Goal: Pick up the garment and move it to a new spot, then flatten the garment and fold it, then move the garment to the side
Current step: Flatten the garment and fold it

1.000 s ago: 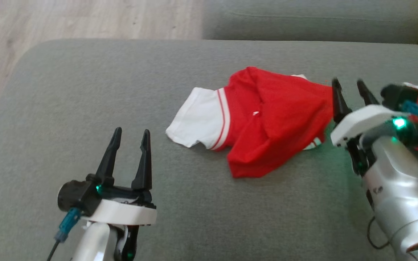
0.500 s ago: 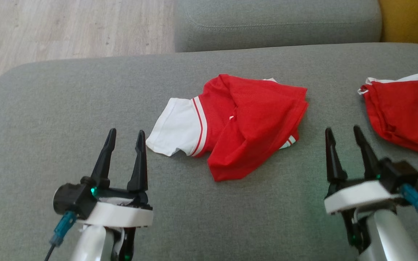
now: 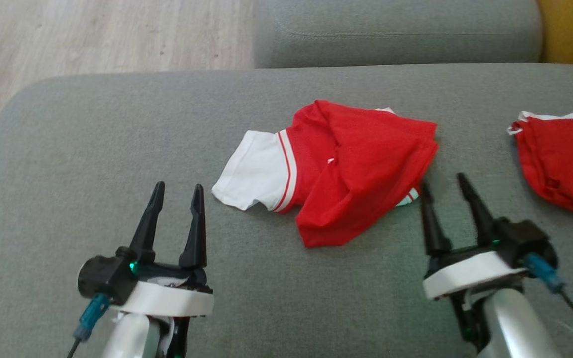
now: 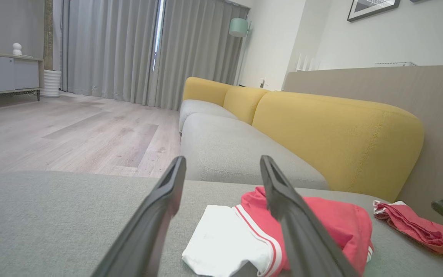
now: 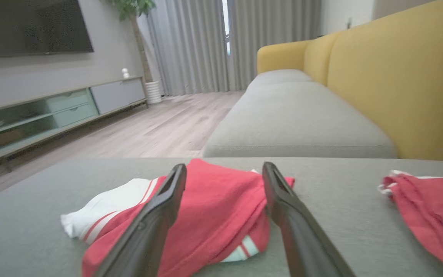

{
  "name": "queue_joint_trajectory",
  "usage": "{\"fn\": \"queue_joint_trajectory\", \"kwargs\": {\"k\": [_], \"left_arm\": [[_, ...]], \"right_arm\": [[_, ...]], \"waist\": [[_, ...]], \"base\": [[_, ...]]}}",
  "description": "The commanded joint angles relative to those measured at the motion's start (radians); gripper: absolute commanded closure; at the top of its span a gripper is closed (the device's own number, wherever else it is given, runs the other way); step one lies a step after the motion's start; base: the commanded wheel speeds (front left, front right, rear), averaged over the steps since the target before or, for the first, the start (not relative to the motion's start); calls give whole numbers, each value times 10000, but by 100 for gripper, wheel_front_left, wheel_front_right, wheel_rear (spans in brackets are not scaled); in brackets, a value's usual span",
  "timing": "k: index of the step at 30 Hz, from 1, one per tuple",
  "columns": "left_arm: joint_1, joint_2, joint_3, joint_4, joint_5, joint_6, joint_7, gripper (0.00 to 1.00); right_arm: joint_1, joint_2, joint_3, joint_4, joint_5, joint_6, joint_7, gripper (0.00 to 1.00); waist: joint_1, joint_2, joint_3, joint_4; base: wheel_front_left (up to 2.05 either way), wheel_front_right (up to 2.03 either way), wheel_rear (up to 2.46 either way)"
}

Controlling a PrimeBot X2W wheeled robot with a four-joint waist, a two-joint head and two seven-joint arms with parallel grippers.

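As the grey sofa seat [image 3: 92,149] is occupied at centre frame by a bunched red-and-white shirt [image 3: 361,169], a single layer may be pinched and the heap dragged, or the second red garment [image 3: 565,164] at right edge taken by mistake. Both are held open and empty: right gripper [image 3: 443,181] at lower right just beside the shirt, left gripper [image 3: 179,185] at lower left near its white sleeve [image 3: 251,171].

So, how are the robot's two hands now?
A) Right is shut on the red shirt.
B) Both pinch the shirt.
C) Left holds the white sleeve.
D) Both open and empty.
D: the left hand and the right hand each show spread fingers gripping nothing, near the red and white shirt.
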Motion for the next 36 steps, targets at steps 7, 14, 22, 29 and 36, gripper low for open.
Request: {"fn": "queue_joint_trajectory", "kwargs": {"k": [7,14,22,29,36], "left_arm": [[-467,24,90,-228,-20,16,-65,0],[-664,24,-167,-177,-94,16,-65,0],[-826,24,-265,-137,-145,16,-65,0],[-962,24,-321,-157,-263,16,-65,0],[-882,24,-107,-101,-257,16,-65,0]], "right_arm": [[-367,19,2059,209,81,37,1443,0],[-1032,20,3230,1136,225,37,2510,0],[-2021,20,3594,2920,-517,37,3232,0],[-2571,20,3946,3996,-548,37,3713,100],[-2904,20,3942,3753,-117,37,2791,100]], "waist": [[0,-1,247,515],[0,-1,552,1010],[0,-1,809,1514],[0,-1,967,1783],[0,-1,836,1586]], "base": [[0,0,0],[0,0,0],[0,0,0],[0,0,0],[0,0,0]]}}
